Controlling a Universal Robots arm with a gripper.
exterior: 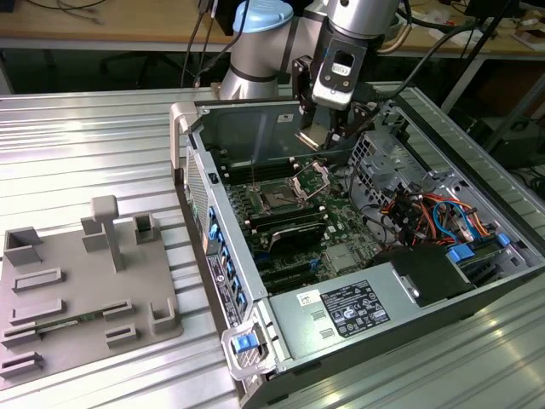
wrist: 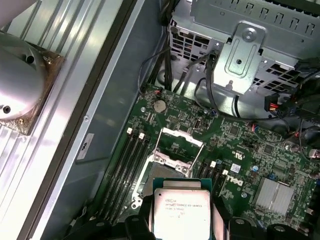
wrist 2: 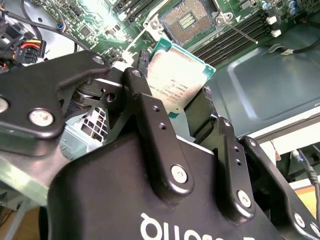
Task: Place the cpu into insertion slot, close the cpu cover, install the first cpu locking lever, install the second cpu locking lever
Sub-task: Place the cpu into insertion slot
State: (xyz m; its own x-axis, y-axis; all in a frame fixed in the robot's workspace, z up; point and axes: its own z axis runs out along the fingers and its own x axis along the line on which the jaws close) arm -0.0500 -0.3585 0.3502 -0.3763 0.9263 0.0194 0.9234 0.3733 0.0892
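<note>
The pincer (wrist 2: 170,89) has its two fingers (wrist 2: 150,112) clamped on opposite edges of the one cpu (wrist 2: 179,75), holding it in the air over the green board. Below it lies the single insertion slot (wrist 2: 187,20), uncovered, with its one cpu cover (wrist: 178,146) tipped up on its hinge. The one open computer case (exterior: 247,132) rests on the ribbed metal worktop (exterior: 85,128).

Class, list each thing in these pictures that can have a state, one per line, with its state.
cpu: gripped above the board, not seated.
tool: shut on the cpu.
insertion slot: empty, uncovered.
cpu cover: swung open.
computer case: open, side panel off.
</note>
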